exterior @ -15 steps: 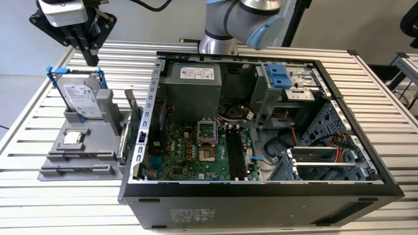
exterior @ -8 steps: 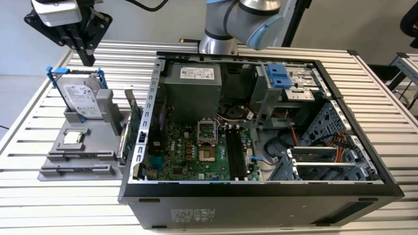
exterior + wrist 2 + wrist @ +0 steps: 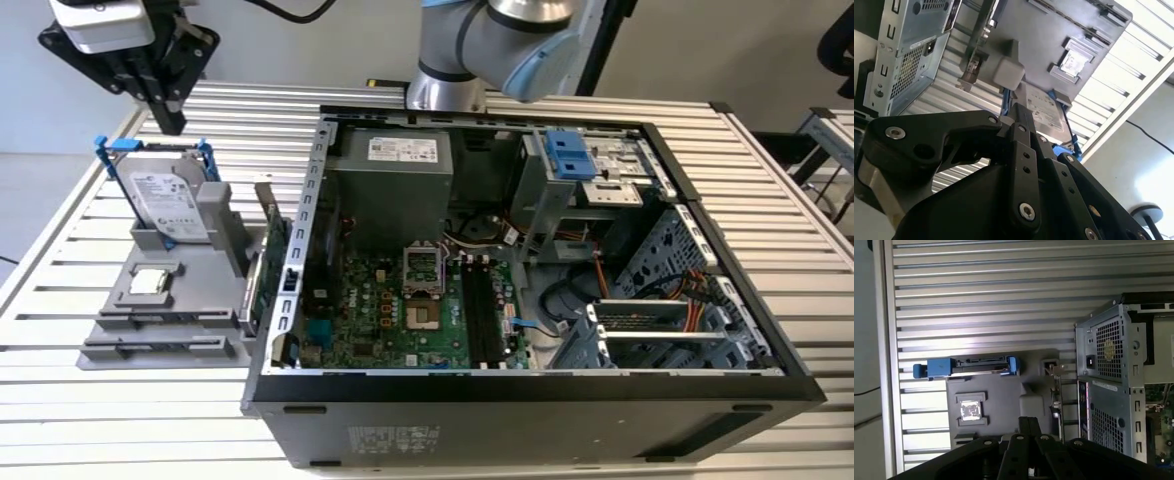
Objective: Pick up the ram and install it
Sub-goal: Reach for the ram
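The ram (image 3: 160, 320) seems to lie edge-on in the near slot of the grey holder (image 3: 194, 295), left of the case (image 3: 534, 385). The gripper (image 3: 171, 125) hangs above the holder's far end, fingers together, empty. A clean pick needs parted fingers squared across the thin stick.

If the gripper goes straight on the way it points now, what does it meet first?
Probably the hard drive standing in the grey holder below the gripper; depth is unclear, so maybe the holder beside it.
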{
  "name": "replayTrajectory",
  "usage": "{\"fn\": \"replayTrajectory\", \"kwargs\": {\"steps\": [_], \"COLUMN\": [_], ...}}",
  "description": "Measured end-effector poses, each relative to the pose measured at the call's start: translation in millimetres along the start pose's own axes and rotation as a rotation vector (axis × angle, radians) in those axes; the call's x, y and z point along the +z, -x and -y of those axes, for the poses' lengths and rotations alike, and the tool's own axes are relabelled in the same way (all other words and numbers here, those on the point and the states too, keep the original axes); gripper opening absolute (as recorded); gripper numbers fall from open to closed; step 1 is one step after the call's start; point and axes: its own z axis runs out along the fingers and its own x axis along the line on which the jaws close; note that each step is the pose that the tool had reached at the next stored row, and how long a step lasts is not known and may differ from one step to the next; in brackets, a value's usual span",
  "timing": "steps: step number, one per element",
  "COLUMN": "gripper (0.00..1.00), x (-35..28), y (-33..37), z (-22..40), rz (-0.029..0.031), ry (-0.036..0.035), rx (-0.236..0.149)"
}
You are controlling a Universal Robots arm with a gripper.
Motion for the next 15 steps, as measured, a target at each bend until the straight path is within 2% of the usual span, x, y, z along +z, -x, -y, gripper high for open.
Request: {"fn": "replayTrajectory", "kwargs": {"steps": [15], "gripper": [0.0], "x": [-0.2], "y": [-20.5], "z": [1.5], "rz": [-0.0009], "ry": [0.0006], "rx": [-0.016]}}
